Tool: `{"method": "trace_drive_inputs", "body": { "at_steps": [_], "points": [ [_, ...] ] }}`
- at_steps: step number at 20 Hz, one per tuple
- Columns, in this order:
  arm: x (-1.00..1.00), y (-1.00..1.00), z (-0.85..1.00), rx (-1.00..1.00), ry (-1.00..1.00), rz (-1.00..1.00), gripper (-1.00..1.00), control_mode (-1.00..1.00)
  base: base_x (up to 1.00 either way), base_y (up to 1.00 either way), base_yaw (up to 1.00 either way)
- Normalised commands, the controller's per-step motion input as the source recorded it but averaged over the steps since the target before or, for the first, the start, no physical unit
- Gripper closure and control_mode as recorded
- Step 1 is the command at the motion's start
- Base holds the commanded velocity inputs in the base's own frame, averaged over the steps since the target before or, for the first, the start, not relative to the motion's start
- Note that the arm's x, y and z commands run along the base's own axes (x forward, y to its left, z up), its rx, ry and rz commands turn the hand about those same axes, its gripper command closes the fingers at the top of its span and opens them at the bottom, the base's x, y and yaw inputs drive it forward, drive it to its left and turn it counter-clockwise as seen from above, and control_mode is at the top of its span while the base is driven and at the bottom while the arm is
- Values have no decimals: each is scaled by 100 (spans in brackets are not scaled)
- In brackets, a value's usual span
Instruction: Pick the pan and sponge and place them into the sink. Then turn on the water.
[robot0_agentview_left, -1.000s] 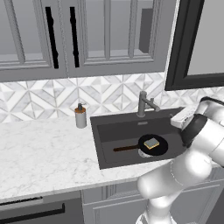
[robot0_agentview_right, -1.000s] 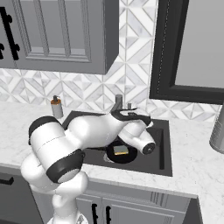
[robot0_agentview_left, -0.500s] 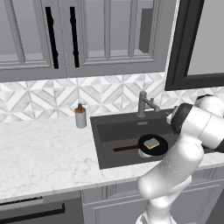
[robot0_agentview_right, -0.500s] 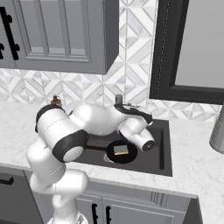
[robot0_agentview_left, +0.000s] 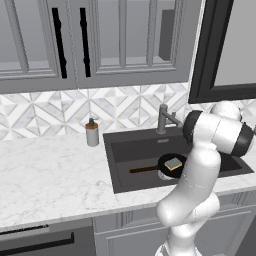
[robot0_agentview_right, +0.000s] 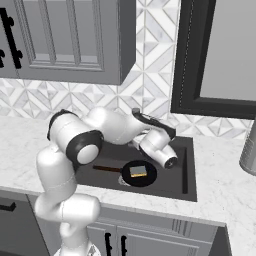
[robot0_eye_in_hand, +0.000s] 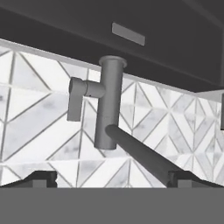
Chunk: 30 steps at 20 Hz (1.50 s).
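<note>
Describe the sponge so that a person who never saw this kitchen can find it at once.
Find the dark sink set in the white marble counter. A round black pan lies in it, and the sponge rests on that pan: a small block, grey on top and yellow below, the only bright thing in the basin.

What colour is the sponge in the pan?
Grey on top, yellow below; the sponge shows best in the right base view.

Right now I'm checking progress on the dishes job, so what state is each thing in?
pan: lying flat in the sink
sponge: resting on the pan
faucet: no water running
end effector: open, empty, facing the faucet
soap bottle: upright on the counter
</note>
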Motion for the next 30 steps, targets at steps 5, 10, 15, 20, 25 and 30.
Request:
{"method": "trace_drive_inputs", "body": {
  "at_steps": [5,10,15,20,25,30],
  "points": [
    [33,0,-16,1,0,3,-100,-100,0,0,0],
    [31,0,-20,0,0,2,-100,-100,0,0,0],
    [34,0,-22,0,0,2,-100,-100,0,0,0],
    [44,3,-9,0,0,0,-100,-100,0,0,0],
    [43,6,0,0,0,0,-100,-100,0,0,0],
    [39,8,-5,0,0,0,-100,-100,0,0,0]
  ]
}}
